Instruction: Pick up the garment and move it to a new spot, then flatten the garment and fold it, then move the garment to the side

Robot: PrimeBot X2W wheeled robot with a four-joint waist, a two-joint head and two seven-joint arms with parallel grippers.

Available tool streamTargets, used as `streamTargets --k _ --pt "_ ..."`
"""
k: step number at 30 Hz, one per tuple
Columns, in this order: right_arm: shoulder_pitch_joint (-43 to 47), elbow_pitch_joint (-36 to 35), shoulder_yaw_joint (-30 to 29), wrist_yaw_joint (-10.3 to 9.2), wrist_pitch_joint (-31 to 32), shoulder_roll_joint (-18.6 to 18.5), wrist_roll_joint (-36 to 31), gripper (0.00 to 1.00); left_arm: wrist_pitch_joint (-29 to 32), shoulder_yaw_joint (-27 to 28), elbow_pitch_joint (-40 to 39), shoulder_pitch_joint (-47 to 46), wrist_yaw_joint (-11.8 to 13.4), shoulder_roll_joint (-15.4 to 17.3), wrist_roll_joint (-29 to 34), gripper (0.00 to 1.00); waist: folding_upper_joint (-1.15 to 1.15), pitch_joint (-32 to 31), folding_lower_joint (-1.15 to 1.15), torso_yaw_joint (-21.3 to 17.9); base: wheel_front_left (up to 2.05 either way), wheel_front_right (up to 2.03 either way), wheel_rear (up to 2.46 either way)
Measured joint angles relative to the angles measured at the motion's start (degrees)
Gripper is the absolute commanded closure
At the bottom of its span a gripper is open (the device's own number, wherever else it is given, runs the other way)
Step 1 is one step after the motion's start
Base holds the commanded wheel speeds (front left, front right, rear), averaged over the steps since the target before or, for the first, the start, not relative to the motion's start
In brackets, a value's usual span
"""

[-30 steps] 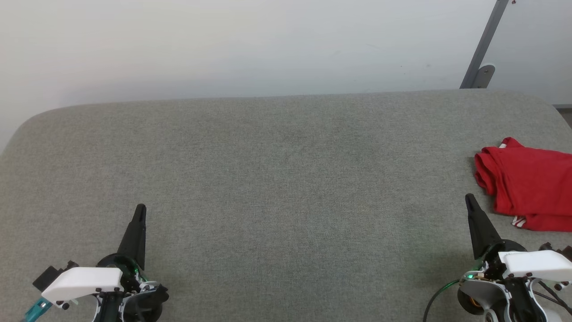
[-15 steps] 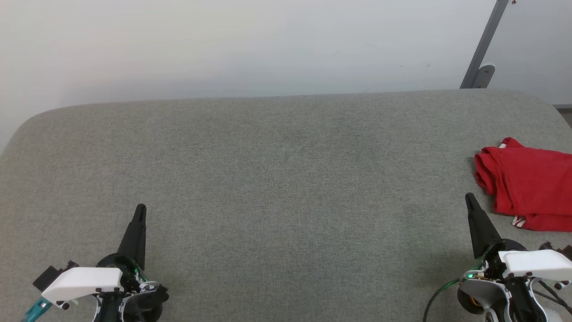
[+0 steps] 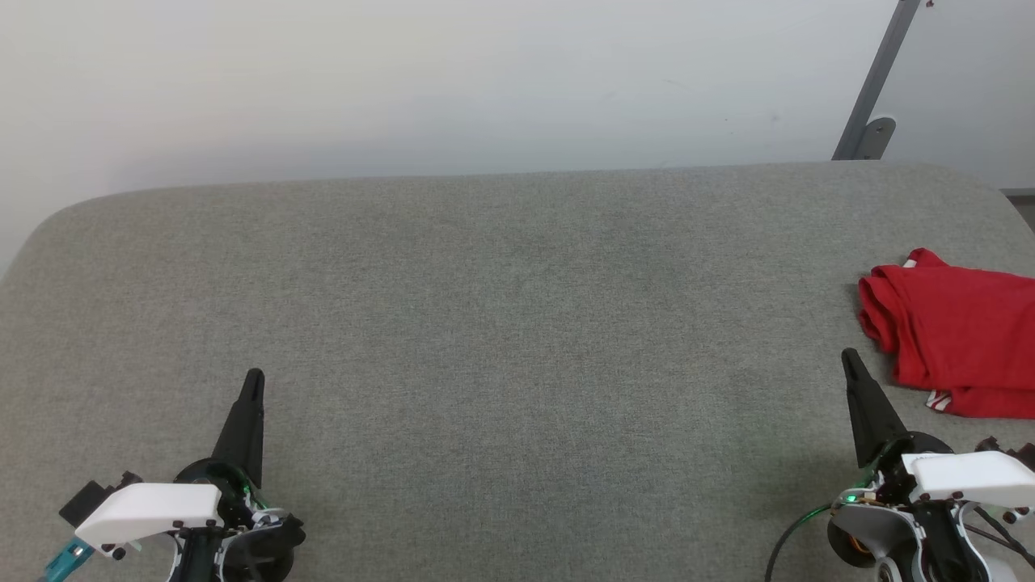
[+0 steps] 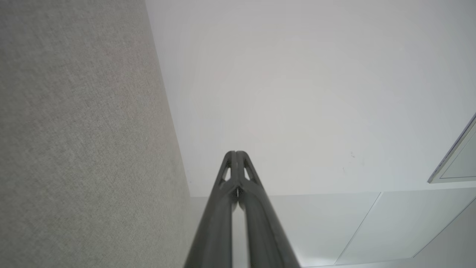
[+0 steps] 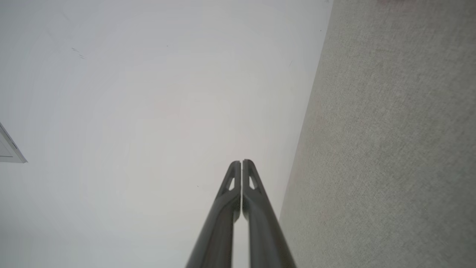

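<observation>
The garment (image 3: pixel 958 331), a red jersey with a bit of red-white striped trim showing, lies folded in a bundle at the right edge of the grey table (image 3: pixel 517 323) in the head view, partly cut off by the picture's edge. My right gripper (image 3: pixel 849 357) is shut and empty, its tip just left of and nearer than the garment, apart from it. My left gripper (image 3: pixel 255 377) is shut and empty at the lower left, far from the garment. In the wrist views both the left gripper (image 4: pixel 235 152) and the right gripper (image 5: pixel 241 162) have their fingers pressed together.
A pale wall (image 3: pixel 404 81) rises behind the table's far edge. A grey metal strut with a bracket (image 3: pixel 872 121) leans at the far right corner. The table's corners are rounded.
</observation>
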Motion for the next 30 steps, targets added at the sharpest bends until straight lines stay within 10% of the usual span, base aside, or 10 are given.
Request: streamTargets --k 30 --pt "0.0 0.0 0.0 0.00 0.0 0.0 0.0 1.00 0.2 0.2 0.0 0.0 0.0 -0.2 0.2 1.00 0.00 0.0 0.00 0.0 0.00 0.00 0.00"
